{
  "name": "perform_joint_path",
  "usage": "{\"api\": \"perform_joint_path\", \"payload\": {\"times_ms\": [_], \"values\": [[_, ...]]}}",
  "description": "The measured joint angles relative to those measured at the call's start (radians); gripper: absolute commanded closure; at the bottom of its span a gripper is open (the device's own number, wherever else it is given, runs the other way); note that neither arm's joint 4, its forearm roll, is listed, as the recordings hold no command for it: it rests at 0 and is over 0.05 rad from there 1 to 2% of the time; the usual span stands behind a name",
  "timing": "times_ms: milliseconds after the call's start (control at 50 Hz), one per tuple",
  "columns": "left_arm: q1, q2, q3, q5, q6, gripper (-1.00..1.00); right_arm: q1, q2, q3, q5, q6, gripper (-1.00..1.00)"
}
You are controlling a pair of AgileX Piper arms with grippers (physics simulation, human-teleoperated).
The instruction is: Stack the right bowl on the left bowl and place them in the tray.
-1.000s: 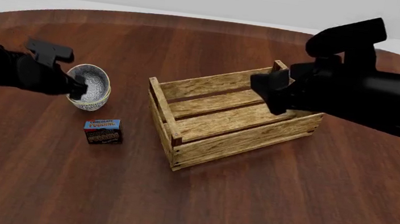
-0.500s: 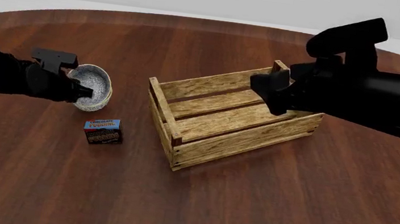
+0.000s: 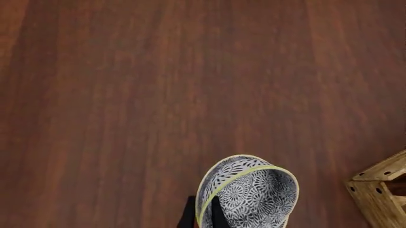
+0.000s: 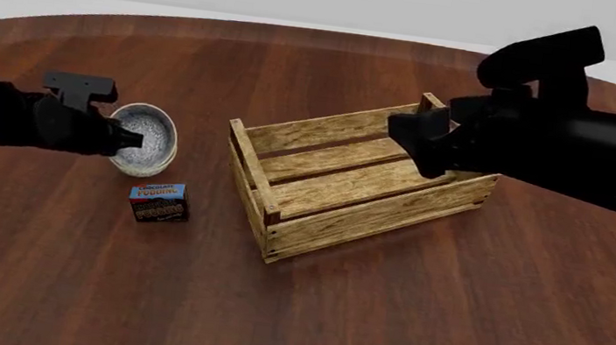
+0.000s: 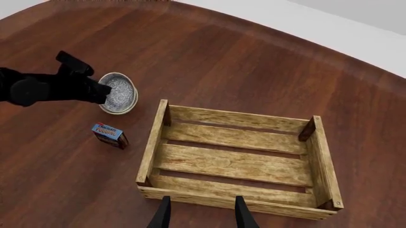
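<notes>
Nearest the arms' side of the table point(image 4: 407, 326) lies a small blue-and-brown box point(image 4: 159, 202); its lid carries lettering, too small to read with any certainty. Just beyond it, toward the table's left edge, the two speckled bowls sit nested as one stack point(image 4: 145, 139): the left wrist view shows one rim inside the other, and which bowl is which cannot be told. The left gripper point(image 4: 124, 139) pinches the stack's rim, one finger inside and one outside, narrow. Whether the stack rests on the wood or hangs clear cannot be told. The tray point(image 4: 278, 226) sits near the table's middle, well apart from the bowls, nothing inside. The right gripper point(image 5: 201, 213) hangs above the tray, fingers spread, holding nothing; its arm hides the tray's far right corner in the front view.
</notes>
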Motion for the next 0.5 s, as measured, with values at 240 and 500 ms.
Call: {"api": "perform_joint_path", "payload": {"times_ms": [240,500], "values": [[0.005,-0.060,0.034,0.018,0.005,1.00,0.000,-0.006,-0.001,0.005,-0.001,-1.00],[0.021,-0.144,0.053,0.055,0.020,1.00,0.001,-0.018,-0.005,0.015,-0.001,-1.00]]}}
